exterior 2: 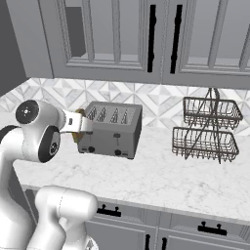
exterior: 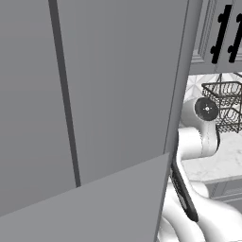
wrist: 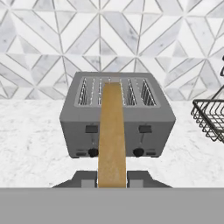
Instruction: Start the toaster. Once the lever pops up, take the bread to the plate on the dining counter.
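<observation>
My gripper (wrist: 112,179) is shut on the bread (wrist: 112,131), a tan-brown slice seen edge-on as a tall strip between the two fingertips. The slice hangs in front of the toaster (wrist: 118,116), a grey box with several top slots. On the toaster's front face, two small dark lever tabs (wrist: 91,128) sit at the top of their tracks, above two round knobs. In the right base view the gripper (exterior 2: 80,124) hovers at the left end of the toaster (exterior 2: 114,129), with a bit of tan bread (exterior 2: 76,136) showing below the hand. The plate and the dining counter are out of view.
A two-tier wire basket (exterior 2: 207,129) stands on the marble wall counter (exterior 2: 161,183) to the right of the toaster. Grey wall cabinets (exterior 2: 146,39) hang above it. A tall grey panel (exterior: 94,104) blocks most of the left base view.
</observation>
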